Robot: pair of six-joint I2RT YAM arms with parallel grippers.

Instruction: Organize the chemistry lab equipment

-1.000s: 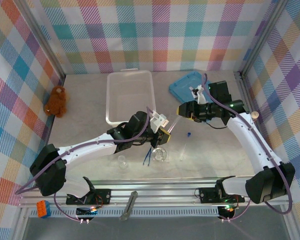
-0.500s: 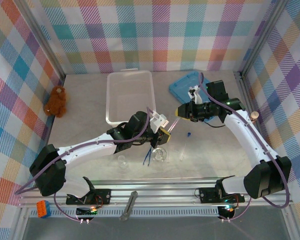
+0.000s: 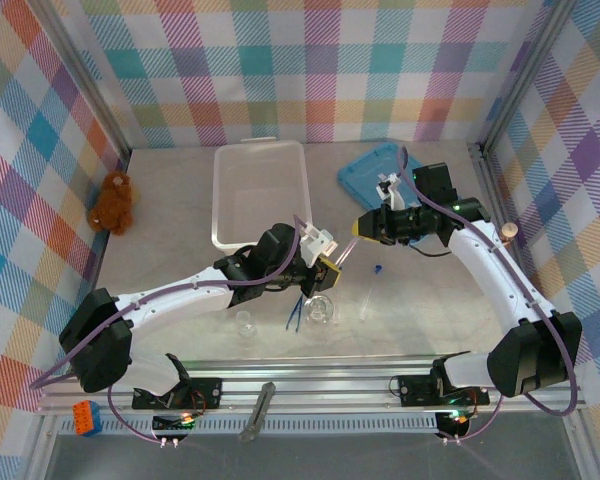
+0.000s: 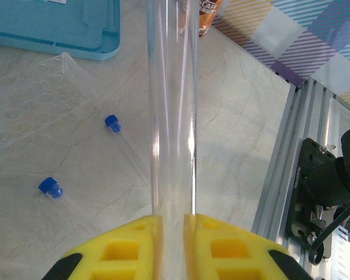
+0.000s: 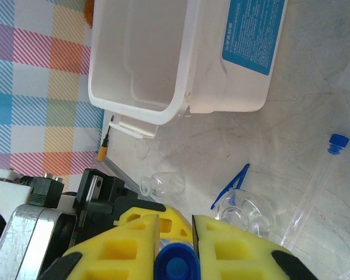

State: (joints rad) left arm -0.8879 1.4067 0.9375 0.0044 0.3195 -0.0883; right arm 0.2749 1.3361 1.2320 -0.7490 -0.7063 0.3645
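One thin clear tube [image 4: 174, 105], held at both ends

It hangs above the table, to the right of the bin [image 3: 217, 200]. The left gripper [image 4: 172, 224] pinches its glass body and the right gripper [image 5: 175, 224] is clamped on its blue cap [image 5: 175, 262]. The right arm has edged slightly inward over the last second, which suggests a handover is underway.

Three blue-capped tubes [image 4: 172, 105] are counted, and one beaker [image 3: 245, 322], one flask [image 3: 321, 310], one pair of tweezers [image 3: 295, 312]. One clear bin [image 3: 260, 195], one blue lid [image 3: 370, 175] and one teddy bear [image 3: 110, 200] are tallied too.
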